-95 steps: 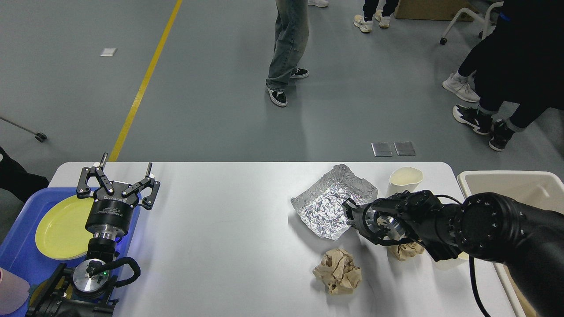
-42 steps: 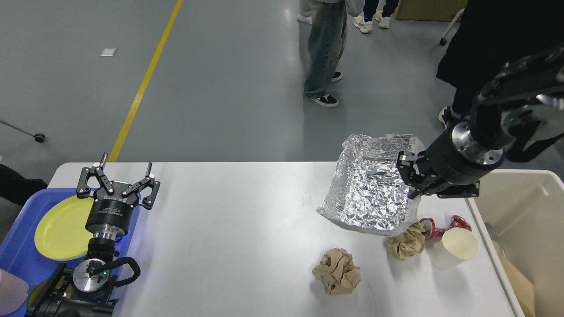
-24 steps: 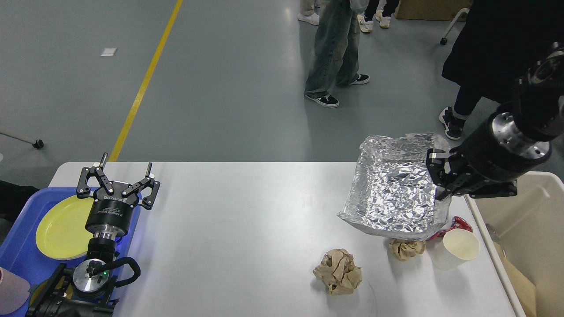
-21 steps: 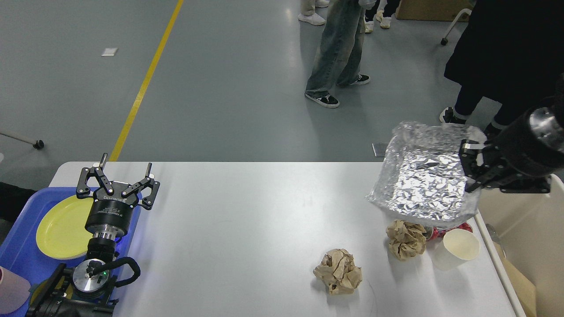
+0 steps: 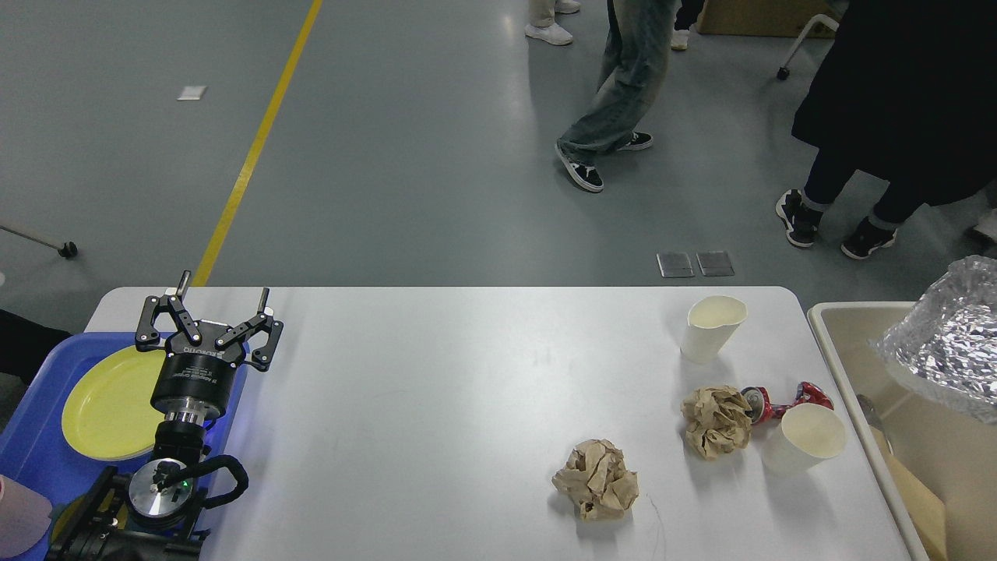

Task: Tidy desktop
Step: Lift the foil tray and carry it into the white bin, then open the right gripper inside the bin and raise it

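Observation:
The white desktop (image 5: 436,374) carries litter on its right side: two crumpled brown paper balls (image 5: 596,478) (image 5: 715,419), a crushed red can (image 5: 779,397), an upright paper cup (image 5: 713,327) and a second paper cup (image 5: 806,436) lying tilted. A crinkled foil tray (image 5: 946,351) hangs at the right edge of the view, above the beige bin (image 5: 827,315). What holds it is out of frame. My left gripper (image 5: 224,287) stands open and empty over the desktop's left end. My right gripper is out of view.
A blue tray (image 5: 31,452) with a yellow plate (image 5: 109,397) sits at the left edge, under my left arm. People stand on the grey floor beyond the table's far edge.
The foil tray, lifted off the desktop by my right gripper, has travelled right to over the bin. The right arm has left the view. The left arm has not moved.

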